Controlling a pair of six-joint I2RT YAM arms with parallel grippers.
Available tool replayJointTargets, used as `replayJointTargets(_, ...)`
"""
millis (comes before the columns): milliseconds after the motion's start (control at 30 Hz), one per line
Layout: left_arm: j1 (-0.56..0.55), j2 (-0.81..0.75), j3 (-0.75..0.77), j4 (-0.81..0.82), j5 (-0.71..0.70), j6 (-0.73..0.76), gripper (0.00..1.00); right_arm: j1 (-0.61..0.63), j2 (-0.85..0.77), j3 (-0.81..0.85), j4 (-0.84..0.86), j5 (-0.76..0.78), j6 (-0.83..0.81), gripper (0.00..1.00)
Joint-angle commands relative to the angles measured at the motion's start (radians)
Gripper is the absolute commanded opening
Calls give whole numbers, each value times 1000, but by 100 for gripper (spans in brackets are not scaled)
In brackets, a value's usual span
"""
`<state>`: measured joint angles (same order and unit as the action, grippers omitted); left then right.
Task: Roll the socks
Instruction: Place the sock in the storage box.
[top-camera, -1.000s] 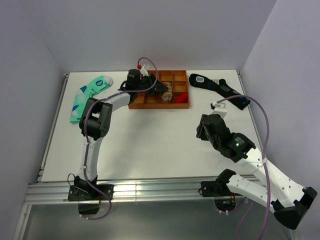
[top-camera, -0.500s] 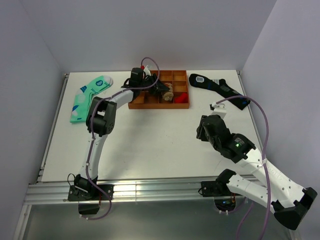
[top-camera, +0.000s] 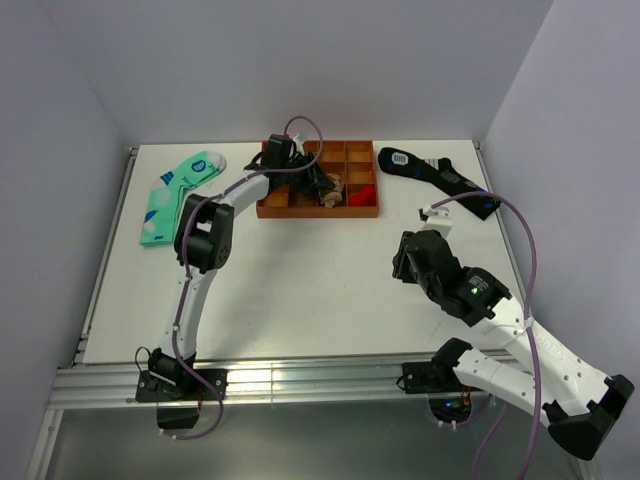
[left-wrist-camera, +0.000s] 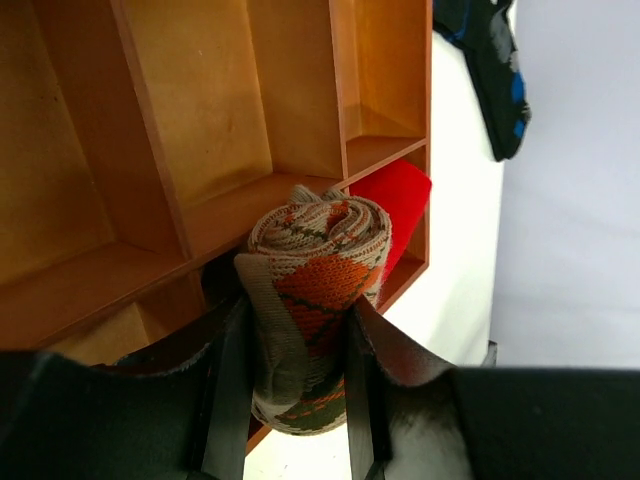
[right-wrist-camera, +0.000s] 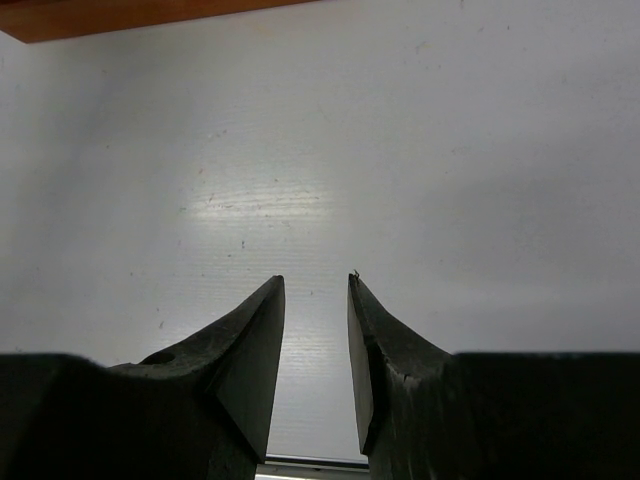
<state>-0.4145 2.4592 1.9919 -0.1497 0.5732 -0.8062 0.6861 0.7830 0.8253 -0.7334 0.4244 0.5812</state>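
The tan-brown argyle sock (left-wrist-camera: 315, 290) with orange-red diamonds is rolled into a tight bundle. My left gripper (left-wrist-camera: 298, 310) is shut on it, one finger on each side. It holds the roll over the front row of the wooden tray (left-wrist-camera: 150, 130), next to a compartment with a red thing (left-wrist-camera: 400, 200) in it. In the top view the left gripper (top-camera: 318, 183) and the roll (top-camera: 334, 188) are over the middle of the tray (top-camera: 300, 211). My right gripper (right-wrist-camera: 316, 285) is narrowly open and empty over the bare white table, at the right in the top view (top-camera: 408, 262).
A mint-green sock (top-camera: 178, 192) lies flat at the far left. A black sock with blue marks (top-camera: 437, 178) lies right of the tray and also shows in the left wrist view (left-wrist-camera: 495, 70). The red thing (top-camera: 364, 192) sits in the tray's right part.
My left gripper has moved down over the tray with the rolled sock in it. The right arm has stayed still.
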Motion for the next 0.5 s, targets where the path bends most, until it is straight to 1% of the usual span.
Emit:
replayJointTargets(0,-9,24,60,-140,-119,73,0,-8,-5,-3,23,7,-17,39)
replayJointTargets(100,-18,46,119,-229,-191,111,0,-8,1,-5,26,2,-18,39)
replayJointTargets(233,-32,38,114,-263,-234,130,0,-8,15,-6,28,-1,-20,38)
replayJointTargets(367,-32,20,82,-248,-201,142,0,-8,18,-9,29,-7,-21,38)
replayJointTargets(467,-27,-8,36,-192,-133,130,0,-8,19,-11,34,-9,-23,38)
